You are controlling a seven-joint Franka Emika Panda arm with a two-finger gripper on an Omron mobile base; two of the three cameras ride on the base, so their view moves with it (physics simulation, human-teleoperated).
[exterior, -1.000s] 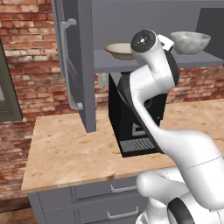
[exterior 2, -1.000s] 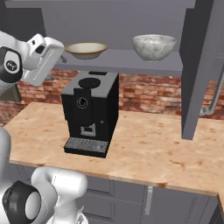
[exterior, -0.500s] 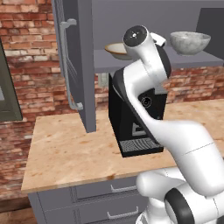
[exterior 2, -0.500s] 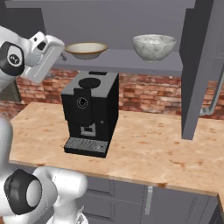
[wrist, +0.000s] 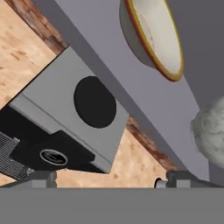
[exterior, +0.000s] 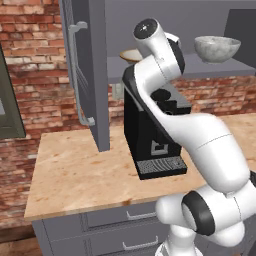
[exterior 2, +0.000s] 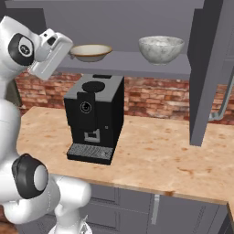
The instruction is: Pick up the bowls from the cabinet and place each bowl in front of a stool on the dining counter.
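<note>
Since one second ago my arm has swung up and to the left of the shelf, so my hand has come closer to the cream bowl and now looks along the shelf from its left end. My gripper has its jaws spread wide and holds nothing; the two finger tips stand far apart at the bottom of the hand view.

Just beyond my hand is the cream bowl with tan-brown rim. It stands upright on the cabinet shelf, near the shelf's left end and close to its front edge. The grey-white marbled bowl stands on the same shelf, well apart from the first one, toward the right end. Nothing has moved them; both bowls are not yet touched.

Under the shelf is the black coffee machine on the stone-topped counter, near the counter's back edge. The open cabinet door with its silver bar handle hangs on the left side in the left base view.

I judge that this is the approach to the first bowl. The next step asks me to bring the open jaws over the bowl's rim, and I must keep clear of the shelf edge and the coffee machine below.
</note>
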